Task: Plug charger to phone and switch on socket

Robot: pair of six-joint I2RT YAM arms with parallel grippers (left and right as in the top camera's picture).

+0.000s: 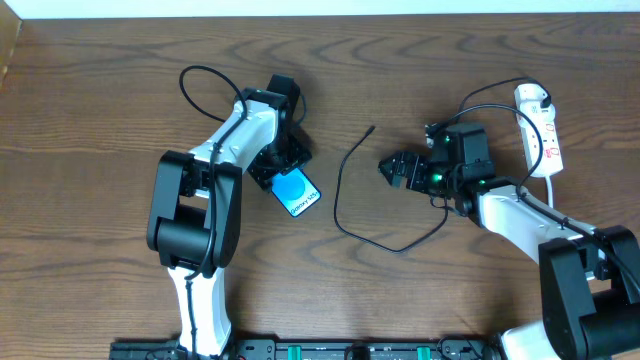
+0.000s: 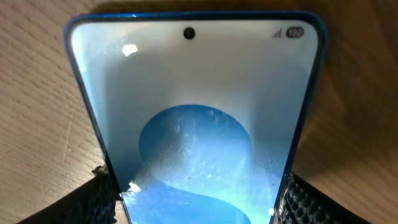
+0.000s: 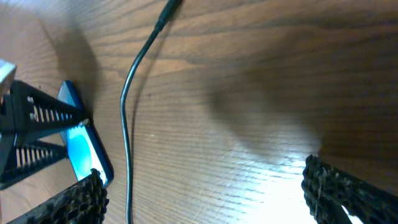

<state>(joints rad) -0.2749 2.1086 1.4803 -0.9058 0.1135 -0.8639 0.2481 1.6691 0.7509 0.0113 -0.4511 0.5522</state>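
Black mesh pads (image 2: pixel 74 205) of the left gripper (image 2: pixel 199 202) clamp the phone (image 2: pixel 199 93) by its edges; the right gripper (image 1: pixel 395 168) stands wide, empty, beside the charger cable (image 1: pixel 337 200) lying loose on the table (image 1: pixel 100 100). Step in hand, as judged: fetching the plug tip (image 1: pixel 372 128), which calls for a pinch just behind it.

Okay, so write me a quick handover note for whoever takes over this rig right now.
Left tool: closed on the sides of the phone, screen lit.
Right tool: open, empty, beside the charger.
Charger: loose on the table between the arms, plug tip free, apart from the phone.
Socket: at the right side, untouched; switch too small to read.
Done: phone gripped.
Left: pick up the plug tip, plug it into the phone, switch on the socket.
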